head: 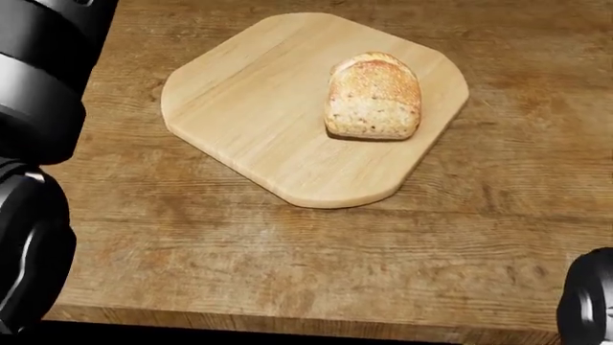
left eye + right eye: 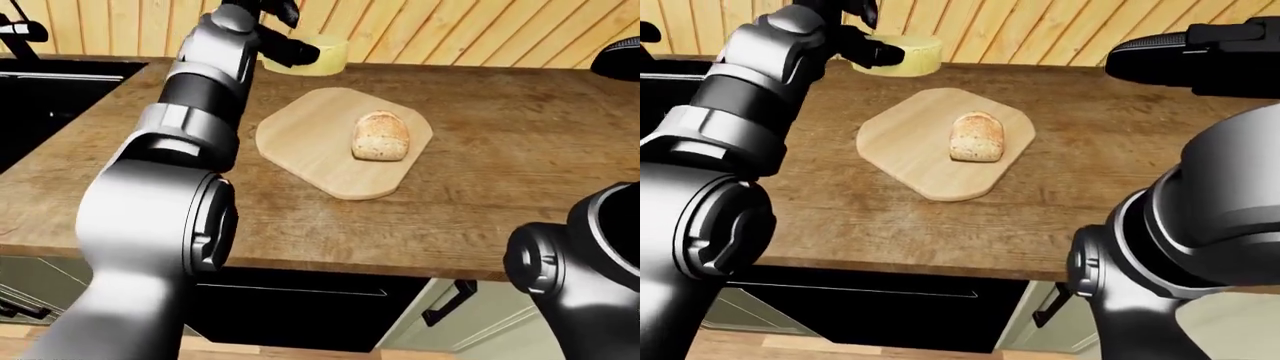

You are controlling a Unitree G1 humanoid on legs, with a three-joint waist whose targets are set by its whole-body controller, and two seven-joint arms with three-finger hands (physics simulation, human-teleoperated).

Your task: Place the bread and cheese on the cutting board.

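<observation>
The bread (image 1: 373, 95) already lies on the cutting board (image 1: 244, 115), toward its right side, so the cheese (image 2: 902, 54) is what remains: a pale yellow wheel up in the air, above the surface (image 1: 287, 259) behind the board. The left hand (image 2: 862, 37) holds it, dark fingers (image 2: 883, 52) lying against its left side. The right hand's state is hidden. The wheel looks firm, dense and smooth-rinded, so probably slippery; gripping across its flat faces seems safest.
</observation>
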